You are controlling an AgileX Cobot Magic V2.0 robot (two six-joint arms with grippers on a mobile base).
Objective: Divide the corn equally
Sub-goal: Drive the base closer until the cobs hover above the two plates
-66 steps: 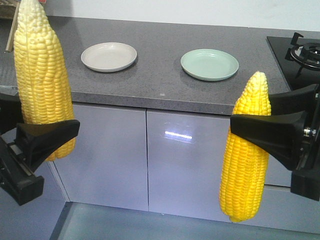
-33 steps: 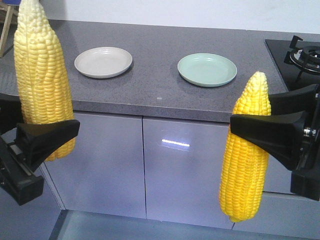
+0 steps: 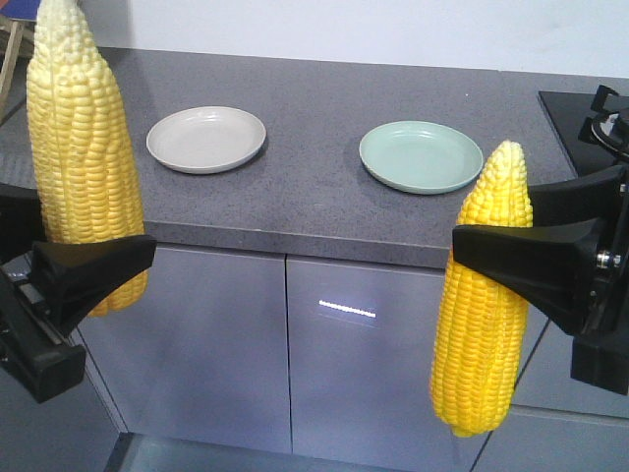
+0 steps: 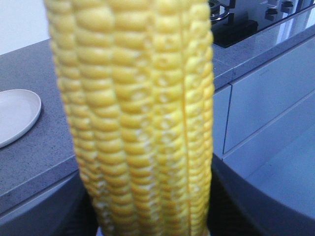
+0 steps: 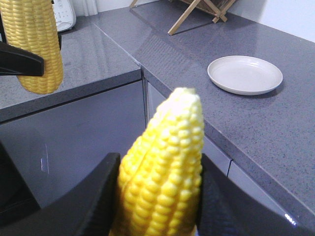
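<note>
1. left tool [image 3: 88,236] – black jaws clamped tight on the lower part of the left cob [image 3: 79,128]. One finger [image 3: 93,270] crosses in front; the other is mostly behind the cob and cut by the frame edge.
2. right tool [image 3: 491,231] – closed on the right cob [image 3: 482,344] above its middle. The far finger is partly hidden by the cob, and the tool body runs off the right edge.
3. Hidden or cut:
   - In the front view the left cob's tip is clipped at the top.
   - The left wrist view is filled by the left cob [image 4: 138,123], slightly blurred, with both ends out of frame.
   - In the right wrist view the base of the right cob [image 5: 165,162] is lost between dark fingers [image 5: 93,201].
4. Look: both cobs are husked, bright yellow and upright with the tip up. Kernels run in neat rows and taper to a paler, cream tip.
5. Where: both cobs are held in the air in front of the bench [image 3: 314,197], not touching it. The left cob is at far left; the right cob hangs before the cabinet doors [image 3: 364,364].
6. On the grey speckled bench a beige plate [image 3: 206,139] and a green plate [image 3: 421,156] sit side by side, apart, and well away from both cobs.
7. The stove [image 3: 590,108] is cut off at the right edge. A wooden rack [image 5: 197,10] shows only its legs.
</note>
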